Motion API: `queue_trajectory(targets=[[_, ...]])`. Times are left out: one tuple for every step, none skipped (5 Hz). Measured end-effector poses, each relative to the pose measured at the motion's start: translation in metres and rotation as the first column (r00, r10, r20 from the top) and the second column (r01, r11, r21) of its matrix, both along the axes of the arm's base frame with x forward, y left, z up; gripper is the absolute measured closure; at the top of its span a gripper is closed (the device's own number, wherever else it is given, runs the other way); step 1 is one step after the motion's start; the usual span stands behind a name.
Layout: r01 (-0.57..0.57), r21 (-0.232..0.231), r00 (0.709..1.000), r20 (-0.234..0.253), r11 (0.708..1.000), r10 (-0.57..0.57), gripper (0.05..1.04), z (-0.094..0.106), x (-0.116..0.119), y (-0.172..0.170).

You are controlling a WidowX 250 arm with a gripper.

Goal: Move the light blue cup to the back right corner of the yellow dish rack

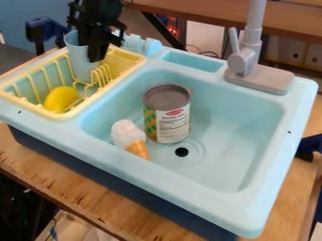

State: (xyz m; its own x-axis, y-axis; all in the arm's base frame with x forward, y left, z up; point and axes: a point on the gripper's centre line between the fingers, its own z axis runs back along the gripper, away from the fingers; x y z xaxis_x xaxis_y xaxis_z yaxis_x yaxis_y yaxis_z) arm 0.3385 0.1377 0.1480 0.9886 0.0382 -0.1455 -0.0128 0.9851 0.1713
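Touching one cup: claw; sink: one can, one cone.

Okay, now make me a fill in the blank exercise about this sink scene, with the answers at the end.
The toy ice cream cone lies in the sink basin beside an upright ____. The dish rack is coloured ____. The black hand is at the light blue ____ that stands in the rack.

Missing words: can; yellow; cup.
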Motion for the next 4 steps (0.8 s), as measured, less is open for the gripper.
queue_trajectory(targets=[[-0.014,0.021,1.000,-0.001,1.000,0.014,0.974,0.003,-0.001,0.002],[-0.020,0.066,0.998,0.061,0.998,0.016,0.981,0.030,-0.009,-0.001],[0.006,0.071,0.996,0.086,0.997,-0.012,0.981,0.041,-0.015,-0.009],[0.023,0.065,0.994,0.108,0.998,-0.030,0.981,0.048,-0.022,-0.015]])
